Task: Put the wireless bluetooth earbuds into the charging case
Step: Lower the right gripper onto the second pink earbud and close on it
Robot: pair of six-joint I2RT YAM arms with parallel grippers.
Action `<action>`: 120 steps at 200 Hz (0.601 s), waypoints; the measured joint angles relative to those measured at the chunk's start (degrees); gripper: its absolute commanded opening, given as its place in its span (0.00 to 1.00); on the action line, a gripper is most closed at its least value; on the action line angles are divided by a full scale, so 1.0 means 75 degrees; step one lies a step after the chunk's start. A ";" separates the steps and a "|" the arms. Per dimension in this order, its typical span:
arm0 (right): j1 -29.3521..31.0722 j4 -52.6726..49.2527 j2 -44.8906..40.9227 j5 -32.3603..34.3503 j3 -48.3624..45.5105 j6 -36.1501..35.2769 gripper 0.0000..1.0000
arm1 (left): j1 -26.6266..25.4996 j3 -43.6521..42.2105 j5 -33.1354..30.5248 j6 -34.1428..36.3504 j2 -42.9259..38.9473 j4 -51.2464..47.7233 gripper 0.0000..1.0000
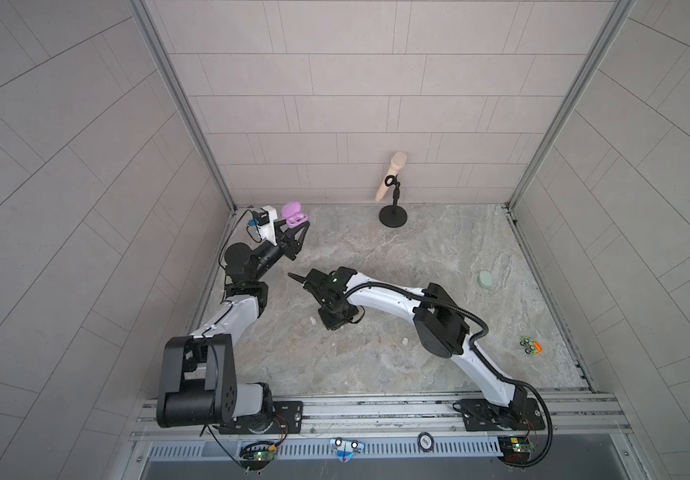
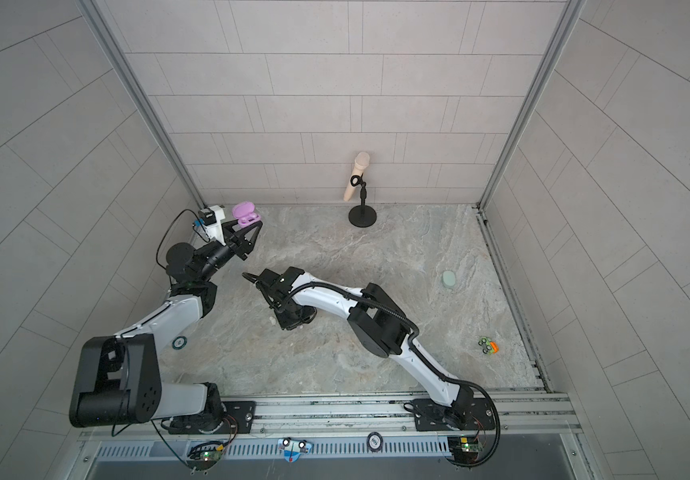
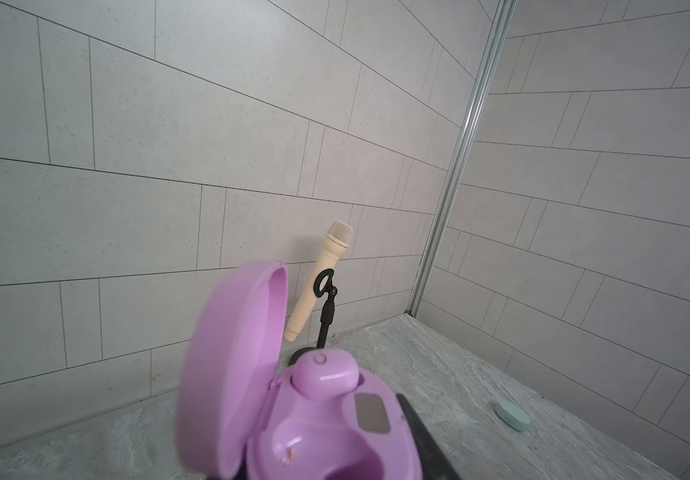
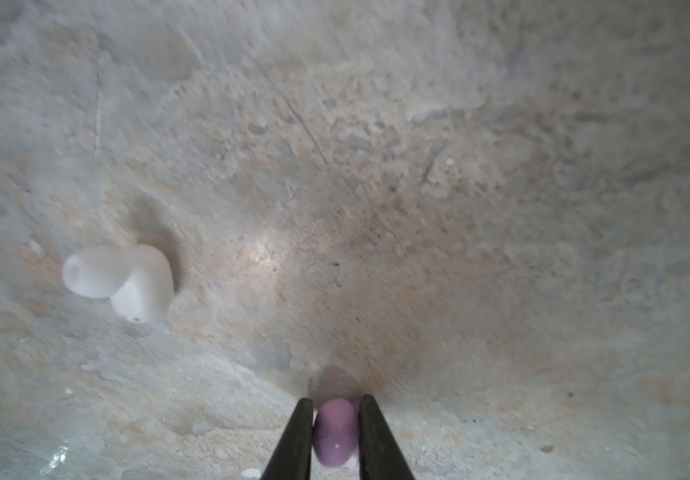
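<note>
Lilac bud [image 4: 335,432] sits pinched in the right gripper [image 4: 335,400]. Left gripper [image 1: 293,227] clamps the open case [image 1: 292,214], far left.

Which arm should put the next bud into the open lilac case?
Right. The right gripper pinches a small lilac plastic earbud; left gripper holds the open lilac plastic charging case, one socket empty.
</note>
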 measured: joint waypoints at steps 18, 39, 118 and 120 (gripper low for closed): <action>0.0000 -0.0050 0.0003 0.0003 0.0029 -0.0023 0.13 | 0.0000 0.0003 0.0009 0.0000 0.0000 0.0000 0.22; 0.0000 -0.0090 0.0003 0.0006 0.0029 -0.0023 0.12 | 0.0000 0.0000 0.0035 -0.0003 0.0000 0.0000 0.22; -0.0012 0.0187 -0.0344 0.0044 -0.0618 -0.0017 0.10 | -0.0111 0.0000 0.0143 -0.0026 0.0000 -0.0009 0.22; -0.0017 0.0207 -0.0376 0.0041 -0.0676 -0.0017 0.10 | -0.0119 0.0000 0.0140 -0.0026 0.0000 -0.0009 0.22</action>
